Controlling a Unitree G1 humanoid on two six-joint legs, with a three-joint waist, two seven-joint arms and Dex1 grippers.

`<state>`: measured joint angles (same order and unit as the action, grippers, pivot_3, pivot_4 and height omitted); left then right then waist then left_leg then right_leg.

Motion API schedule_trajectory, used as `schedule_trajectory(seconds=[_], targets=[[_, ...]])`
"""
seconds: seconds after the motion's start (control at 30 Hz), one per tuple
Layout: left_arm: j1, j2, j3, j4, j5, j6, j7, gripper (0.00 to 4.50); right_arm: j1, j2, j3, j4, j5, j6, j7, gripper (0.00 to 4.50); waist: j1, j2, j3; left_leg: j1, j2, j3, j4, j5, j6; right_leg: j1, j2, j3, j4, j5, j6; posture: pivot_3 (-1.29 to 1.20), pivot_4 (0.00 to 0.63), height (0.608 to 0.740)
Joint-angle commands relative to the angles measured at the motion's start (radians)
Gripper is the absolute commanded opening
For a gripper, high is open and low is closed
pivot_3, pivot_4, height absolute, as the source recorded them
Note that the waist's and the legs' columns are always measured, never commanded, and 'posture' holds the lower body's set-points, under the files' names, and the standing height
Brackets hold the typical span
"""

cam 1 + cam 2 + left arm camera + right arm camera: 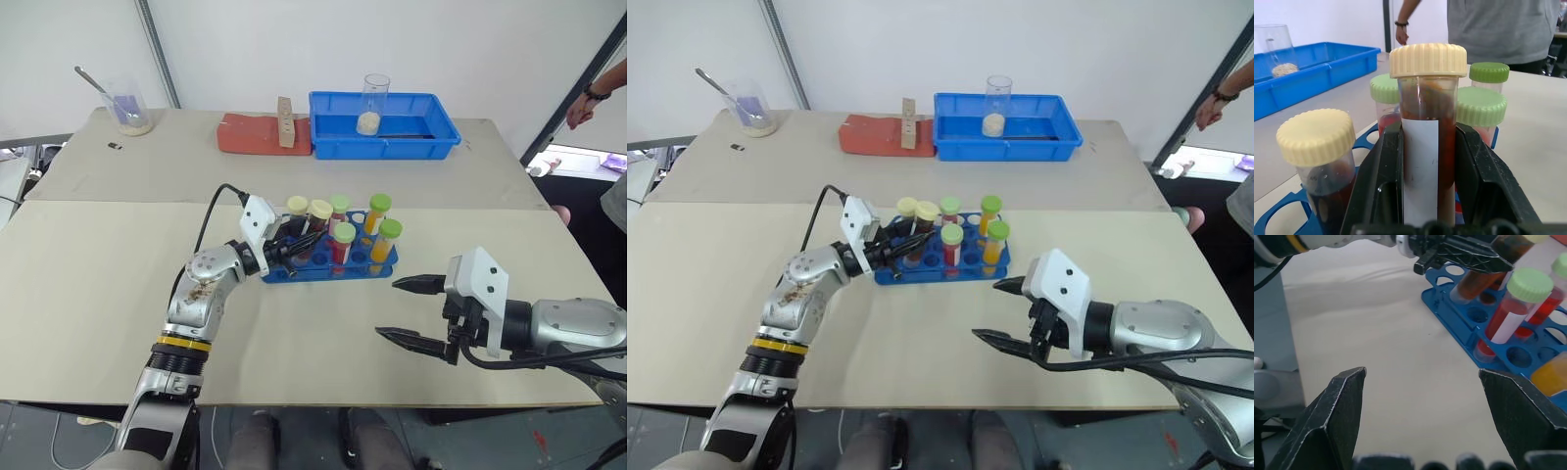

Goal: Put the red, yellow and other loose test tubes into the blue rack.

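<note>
Tube (1428,147) with cream cap sits clamped in left end effector (294,245).

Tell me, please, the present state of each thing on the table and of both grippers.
Left gripper: shut on a cream-capped tube, over the rack.
Right gripper: open, holding nothing.
Blue rack: several capped tubes standing upright in it.
Blue tray: holds an upright clear cup.
Clear beaker: upright, spoon inside.
</note>
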<state>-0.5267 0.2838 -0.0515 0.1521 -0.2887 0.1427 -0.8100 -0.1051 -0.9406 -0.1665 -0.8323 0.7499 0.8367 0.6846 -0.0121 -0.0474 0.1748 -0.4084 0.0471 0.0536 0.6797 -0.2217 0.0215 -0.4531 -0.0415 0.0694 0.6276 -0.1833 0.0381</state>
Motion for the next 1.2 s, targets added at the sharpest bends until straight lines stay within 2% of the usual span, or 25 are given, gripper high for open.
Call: schedule_trajectory(seconds=[0.03,0.27,0.57,0.6,0.63,0.77,0.9,1.03,1.2], targets=[[0.041,-0.020,0.010,-0.034,0.007,-0.033,0.042,0.92,-0.011,0.020,-0.026,-0.012,-0.019,-0.028,-0.036,4.10,0.000,0.000,0.000,0.000,0.000,0.000,0.000,0.000,0.000,0.000,0.000,0.000,0.000,0.000,0.000,0.00,0.150,0.740],[0.114,-0.045,0.011,-0.075,0.006,-0.047,0.092,0.92,-0.021,0.094,-0.025,-0.004,-0.044,-0.029,-0.119,4.10,0.000,0.000,-0.001,0.000,0.000,0.000,0.000,0.000,0.000,0.000,0.000,0.000,0.000,0.000,0.000,0.00,0.150,0.740],[0.158,-0.041,0.012,-0.076,0.017,-0.109,0.112,0.92,-0.044,0.120,-0.023,0.009,-0.049,-0.019,-0.147,4.10,-0.003,0.000,-0.001,0.001,0.000,0.000,0.000,0.000,0.000,0.000,0.000,0.000,0.000,0.000,0.000,0.00,0.150,0.740],[0.161,-0.039,0.011,-0.078,0.012,-0.106,0.108,1.97,-0.045,0.119,-0.024,0.012,-0.049,-0.018,-0.146,4.10,-0.003,0.000,-0.001,0.001,0.000,0.000,0.000,0.000,0.000,0.000,0.000,0.000,0.000,0.000,0.000,0.00,0.150,0.740],[0.167,-0.031,0.012,-0.088,0.008,-0.102,0.101,2.34,-0.047,0.117,-0.024,0.016,-0.049,-0.017,-0.143,4.10,-0.003,0.000,-0.001,0.001,0.000,0.000,-0.001,0.000,0.000,0.000,0.000,0.000,0.000,0.000,0.000,0.00,0.150,0.740],[0.197,0.021,0.029,-0.144,0.006,-0.105,0.081,4.33,-0.057,0.108,-0.028,0.039,-0.048,-0.017,-0.130,4.10,-0.002,0.000,-0.001,0.000,0.000,0.000,-0.001,0.000,0.000,0.000,0.000,0.000,0.000,0.000,0.000,0.00,0.150,0.740],[0.254,0.124,0.069,-0.279,-0.010,-0.033,0.076,4.42,-0.072,0.089,-0.031,0.079,-0.058,-0.043,-0.082,4.10,-0.005,0.000,-0.001,0.000,0.001,0.000,-0.001,0.000,0.000,0.000,0.000,0.000,-0.001,-0.001,-0.001,0.00,0.150,0.740],[0.310,0.278,0.139,-0.431,-0.045,0.116,0.058,4.42,-0.066,0.035,-0.050,0.159,-0.145,-0.181,0.027,4.10,-0.005,0.000,-0.001,0.001,0.001,0.001,-0.002,0.000,0.000,-0.001,0.000,0.000,-0.001,-0.002,-0.003,0.00,0.150,0.740],[0.387,0.438,0.257,-0.599,-0.106,0.243,0.037,4.42,-0.028,0.009,-0.122,0.268,-0.162,-0.336,0.194,4.10,-0.002,0.000,-0.001,0.001,0.002,0.001,-0.002,0.000,0.000,-0.001,0.000,0.000,-0.001,-0.004,-0.006,0.00,0.150,0.740]])
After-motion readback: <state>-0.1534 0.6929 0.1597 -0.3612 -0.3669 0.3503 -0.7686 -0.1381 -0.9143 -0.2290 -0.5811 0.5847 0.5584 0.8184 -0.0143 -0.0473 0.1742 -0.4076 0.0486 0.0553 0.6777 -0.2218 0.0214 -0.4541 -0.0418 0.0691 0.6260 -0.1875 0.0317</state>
